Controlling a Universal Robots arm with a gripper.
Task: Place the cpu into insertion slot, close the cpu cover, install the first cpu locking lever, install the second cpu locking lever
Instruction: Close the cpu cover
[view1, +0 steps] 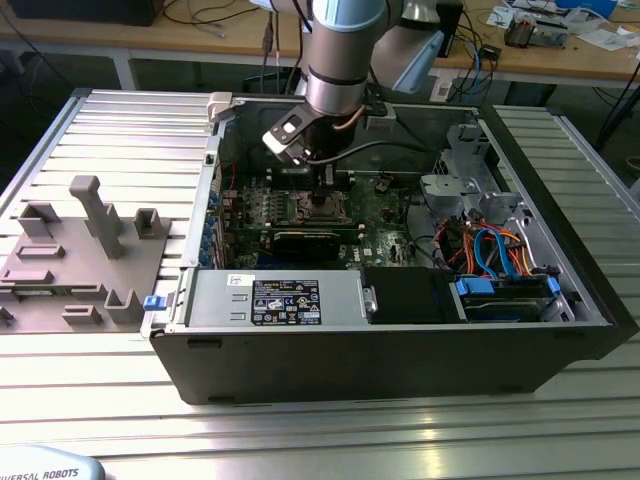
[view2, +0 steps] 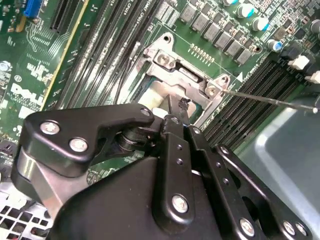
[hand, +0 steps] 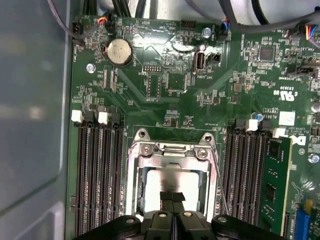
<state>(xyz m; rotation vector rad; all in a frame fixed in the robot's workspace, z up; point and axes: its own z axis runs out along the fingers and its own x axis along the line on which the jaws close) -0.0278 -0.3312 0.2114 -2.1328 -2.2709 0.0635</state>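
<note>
Your arm reaches straight down into the open computer case (view1: 400, 350), which lies on the slatted metal desk (view1: 130, 130) with a set of grey holder blocks (view1: 90, 240) off towards the exterior view's left. The hand (hand: 172, 196) hangs right over the insertion slot (hand: 172, 146) in the middle of the green board. In the first wrist view its two black fingertips (hand: 167, 196) are pressed together with no gap that you can make out, and nothing is caught between them. The tips sit on or just above the shiny top of the cpu (hand: 170, 179); you cannot tell which. The cpu lies flat inside the slot, square to its silver rim. The cpu cover (hand: 136, 185) appears to lie down around the chip, its window framing the metal top. A thin wire lever (view2: 270, 98) runs out from one corner of the slot over the neighbouring memory slots (hand: 100, 175). A green memory stick (hand: 277, 185) stands in the bank on the slot's other side, and a coin battery (hand: 119, 52) sits farther up the board.
</note>
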